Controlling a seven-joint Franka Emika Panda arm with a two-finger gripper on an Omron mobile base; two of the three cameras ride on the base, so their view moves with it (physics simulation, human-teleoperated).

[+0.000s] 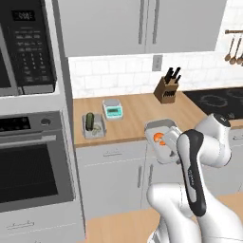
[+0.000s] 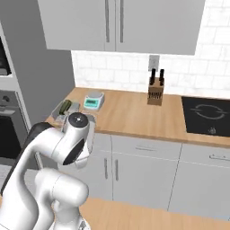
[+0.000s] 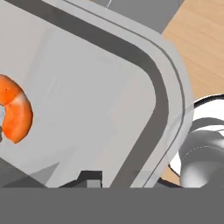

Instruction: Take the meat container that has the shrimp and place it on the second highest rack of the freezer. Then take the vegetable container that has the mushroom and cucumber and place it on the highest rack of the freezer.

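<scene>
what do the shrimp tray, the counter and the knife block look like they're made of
Shrimp tray: pale grey and partly see-through with a darker rim band, so probably translucent plastic, smooth.
Counter: warm tan with faint grain lines, likely wood or wood-look laminate, matte.
Knife block: brown, flat-sided, probably wood; its knife handles look like black plastic.
All rendered, so the look is only a guide.

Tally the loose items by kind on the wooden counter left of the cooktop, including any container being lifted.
Clear grey plastic containers: 2, one holding the dark green cucumber, one holding the curled orange shrimp
Pale teal-faced kitchen scale: 1
Brown wooden knife block: 1
Total: 4
</scene>
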